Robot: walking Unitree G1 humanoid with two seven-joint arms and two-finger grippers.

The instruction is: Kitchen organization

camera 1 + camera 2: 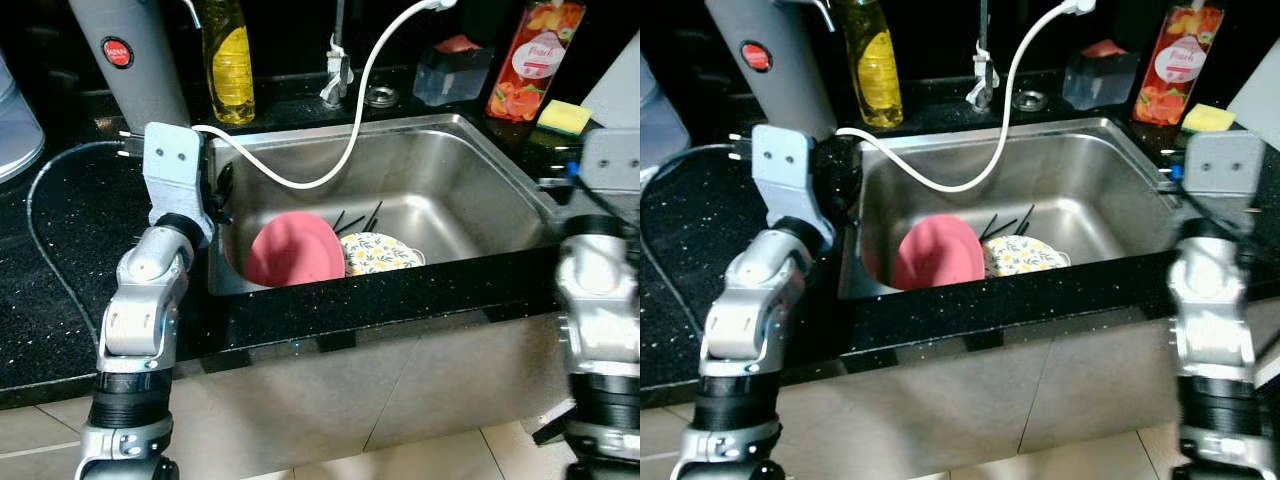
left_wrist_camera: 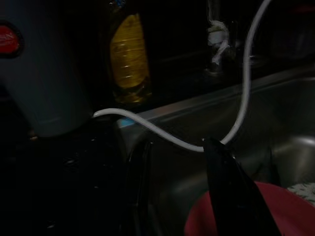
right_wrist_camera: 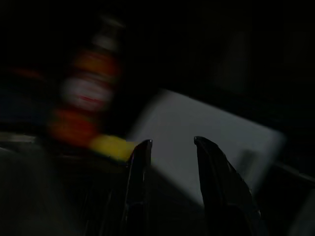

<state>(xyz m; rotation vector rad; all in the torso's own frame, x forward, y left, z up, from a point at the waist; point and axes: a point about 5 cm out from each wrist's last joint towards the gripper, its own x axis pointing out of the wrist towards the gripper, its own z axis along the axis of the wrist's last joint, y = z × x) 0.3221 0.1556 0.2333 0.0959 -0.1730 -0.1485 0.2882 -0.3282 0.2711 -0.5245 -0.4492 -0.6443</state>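
Facing a stainless sink (image 1: 500, 190) set in a black speckled counter (image 1: 60, 260), the robot has both arms raised at the sink's two sides. Left gripper (image 2: 184, 184) sits at the sink's left rim, fingers pointing forward over the basin; left wrist view shows its two black fingers (image 2: 231, 196) spread apart with nothing between them, so released. A pink plate (image 1: 295, 250) leans tilted in the basin near the front-left, just below that gripper, not touched by it as far as can be seen. A floral bowl (image 1: 378, 252) lies just beside the plate on its right, touching or overlapping it; dark utensils (image 1: 358, 218) stick up behind the two. A white hose (image 1: 350, 140) loops from the faucet (image 1: 338, 70) down across the basin to the left rim. Behind the sink: a yellow soap bottle (image 1: 230, 60) at back left, a red peach-label bottle (image 1: 535, 60) at back right, a yellow sponge (image 1: 565, 117) beside it, and a clear container (image 1: 452, 72) between faucet and red bottle. Right gripper (image 3: 170, 157) hovers at the sink's right edge over the counter; right wrist view is dark and blurred, its fingers parted and empty, aimed toward the sponge, the red bottle and a white board (image 3: 206, 137).
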